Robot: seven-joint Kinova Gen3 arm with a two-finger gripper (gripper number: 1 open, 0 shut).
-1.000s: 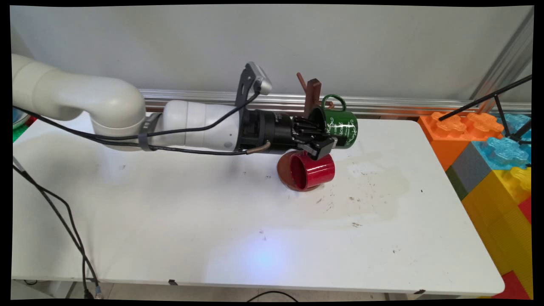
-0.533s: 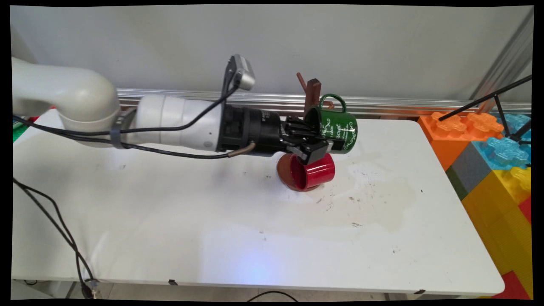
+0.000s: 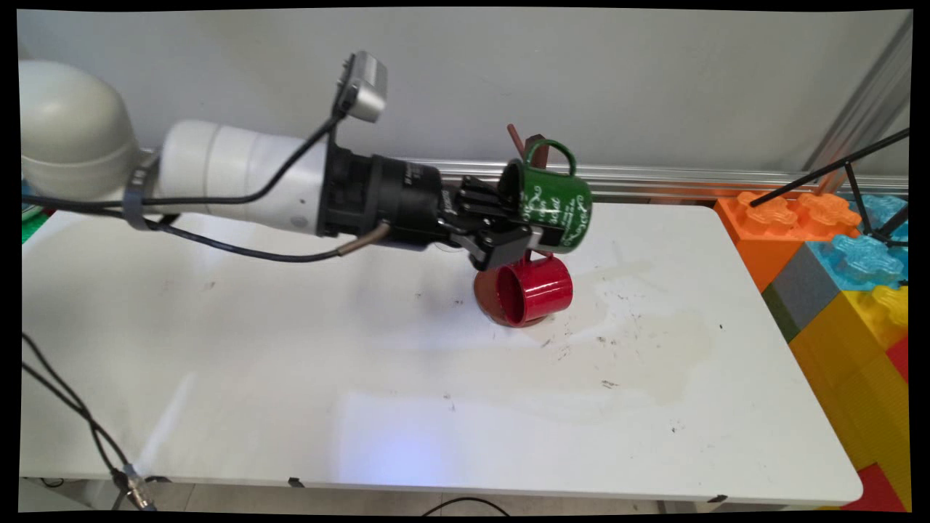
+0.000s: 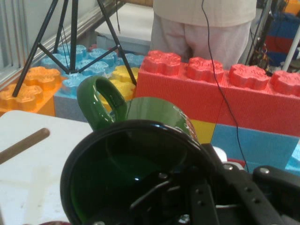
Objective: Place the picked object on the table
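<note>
My gripper (image 3: 517,218) is shut on the rim of a green mug (image 3: 552,203) with white lettering and holds it on its side in the air, handle up. In the hand view the green mug (image 4: 140,164) fills the lower frame, its dark mouth facing the camera and its handle (image 4: 101,103) at upper left. Behind the mug stands a brown wooden mug tree (image 3: 534,145), mostly hidden by it. A red mug (image 3: 534,289) hangs on its side just below the gripper, over the tree's round brown base (image 3: 483,294).
Large toy bricks in orange, blue, grey and yellow (image 3: 835,247) are stacked past the table's right edge, with black tripod legs (image 3: 835,167) over them. A person (image 4: 206,28) stands behind a wall of red bricks (image 4: 220,89). Black cables hang at the left (image 3: 73,407).
The arm has lifted and drawn back to the left with the green mug, which has risen and moved a little left. The red mug has stayed where it was.
</note>
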